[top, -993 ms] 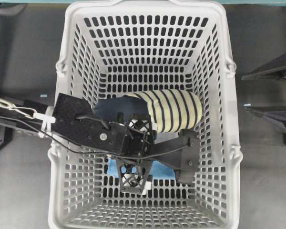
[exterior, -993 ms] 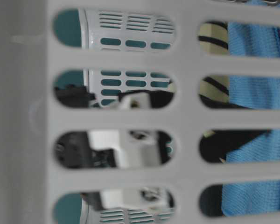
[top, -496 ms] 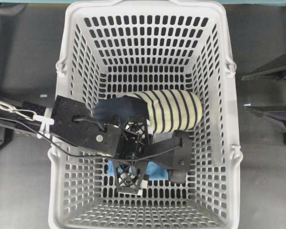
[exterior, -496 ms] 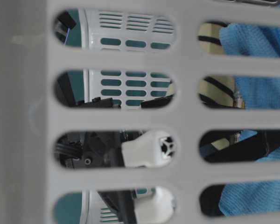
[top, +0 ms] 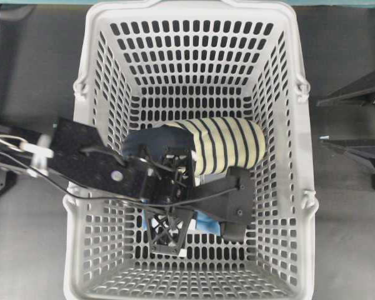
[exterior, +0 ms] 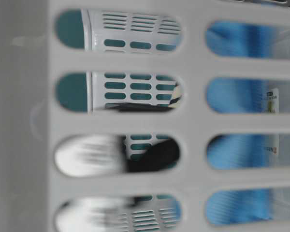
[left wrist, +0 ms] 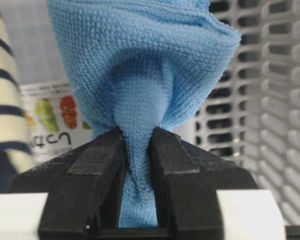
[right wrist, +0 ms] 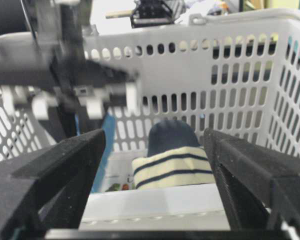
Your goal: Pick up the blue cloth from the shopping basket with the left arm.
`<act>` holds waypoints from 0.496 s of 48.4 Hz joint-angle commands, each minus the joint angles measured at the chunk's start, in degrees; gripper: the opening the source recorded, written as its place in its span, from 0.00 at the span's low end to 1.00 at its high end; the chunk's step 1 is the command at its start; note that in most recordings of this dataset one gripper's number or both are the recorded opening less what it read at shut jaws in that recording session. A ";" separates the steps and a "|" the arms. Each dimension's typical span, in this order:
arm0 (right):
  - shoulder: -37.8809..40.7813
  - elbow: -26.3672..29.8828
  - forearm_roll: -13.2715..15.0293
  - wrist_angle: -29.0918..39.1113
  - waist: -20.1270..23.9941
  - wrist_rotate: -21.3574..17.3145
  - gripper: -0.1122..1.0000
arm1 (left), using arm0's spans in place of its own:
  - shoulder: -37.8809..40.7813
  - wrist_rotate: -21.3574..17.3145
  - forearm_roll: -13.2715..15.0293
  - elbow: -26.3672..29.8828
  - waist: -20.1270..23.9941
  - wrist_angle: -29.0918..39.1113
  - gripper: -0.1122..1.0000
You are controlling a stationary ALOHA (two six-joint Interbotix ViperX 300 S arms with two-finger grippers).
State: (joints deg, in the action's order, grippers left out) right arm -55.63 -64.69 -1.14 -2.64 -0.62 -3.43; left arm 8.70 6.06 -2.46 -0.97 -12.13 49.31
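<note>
Two black arms, left hand (left wrist: 137,150) clenched on the bunched blue cloth (left wrist: 140,70) inside the grey shopping basket (top: 194,15), beside a striped fabric roll (top: 228,145), right hand (right wrist: 155,165) spread wide outside the basket.

A roll of striped fabric (top: 228,145), cream with navy stripes, lies on its side toward the middle, with its darker navy end (top: 144,145) pointing to the left of the overhead view. From the right wrist view the same roll shows end-on, a navy cap above cream bands. Beneath the roll lies a flat printed packet (left wrist: 52,125) with a white ground, pictures of red and green produce and dark lettering too blurred to read. Outside, a dark grey surface (top: 31,75) stretches on both sides. A teal strip (top: 37,2) runs along the top edge of the overhead view.
</note>
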 commanded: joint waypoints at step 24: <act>0.00 0.26 -0.09 -0.70 0.00 0.00 0.79 | -2.37 0.35 -0.26 26.28 0.26 26.19 0.22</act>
State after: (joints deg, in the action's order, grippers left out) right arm -55.90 -64.78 -1.14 -2.72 -0.62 -3.43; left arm 6.33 6.33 -2.46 22.76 -12.13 74.53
